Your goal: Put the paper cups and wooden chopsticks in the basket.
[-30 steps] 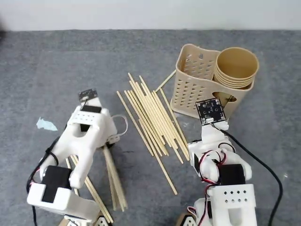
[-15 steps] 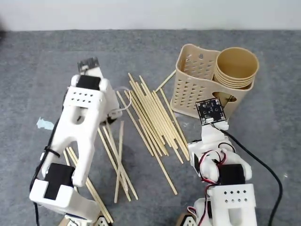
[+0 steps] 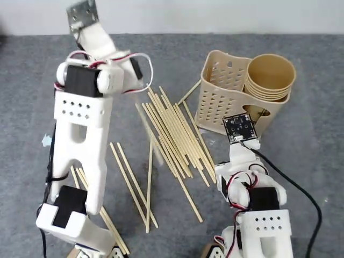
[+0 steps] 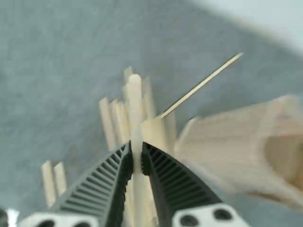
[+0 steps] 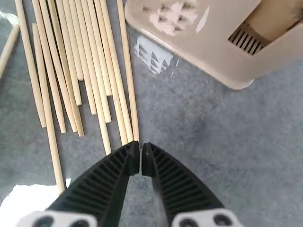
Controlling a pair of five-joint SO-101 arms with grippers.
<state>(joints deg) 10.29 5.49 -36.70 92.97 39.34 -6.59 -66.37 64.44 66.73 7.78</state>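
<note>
Over table (image 3: 32, 80), left hand (image 4: 136, 147) pinches one chopstick (image 4: 135, 92); right hand (image 5: 140, 150) pressed together beside loose chopsticks (image 5: 71, 71), near basket (image 5: 189, 47) w/ paper cups (image 3: 270, 75).

Matt wooden chopsticks (image 3: 173, 135), smooth perforated plastic basket (image 3: 216, 103)

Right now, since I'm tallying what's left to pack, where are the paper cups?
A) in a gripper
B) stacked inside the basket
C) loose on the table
B: the paper cups sit nested together in one end of the basket.
</note>
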